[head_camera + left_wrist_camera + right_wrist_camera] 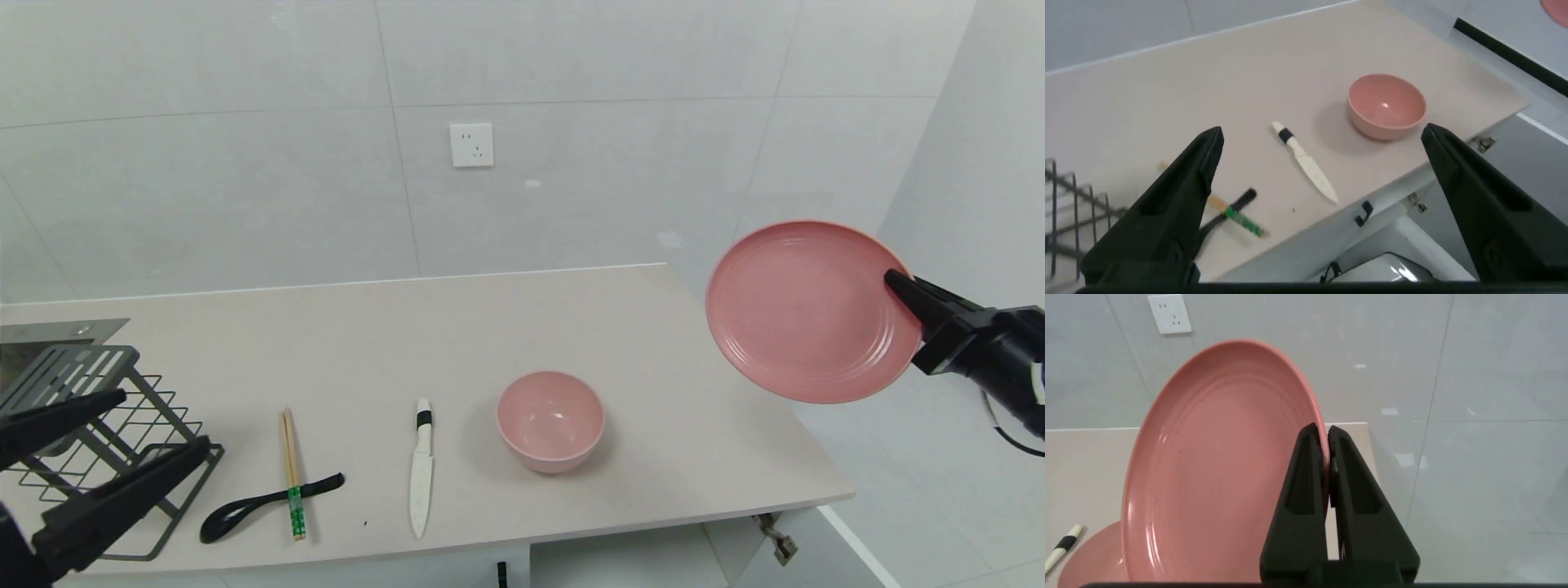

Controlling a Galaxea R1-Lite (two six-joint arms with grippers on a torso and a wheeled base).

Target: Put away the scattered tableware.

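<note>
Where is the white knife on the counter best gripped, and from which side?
By its handle, the far end with the black band, from straight above: the knife lies flat, so the grip goes across its narrow width.

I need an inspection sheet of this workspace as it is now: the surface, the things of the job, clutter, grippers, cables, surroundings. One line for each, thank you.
Surface: beige counter, flat, bare between the things.
Job's things: pink plate held in the air past the counter's right end; pink bowl upright on the counter; white knife to its left; chopsticks lying across the handle of the black spoon; wire dish rack at the left end.
Clutter: nothing seen.
Grippers: right gripper has its fingers shut on the plate's rim; left gripper is open, by the rack.
Cables: one black cable hangs under the right arm.
Surroundings: tiled wall with a wall socket.
</note>
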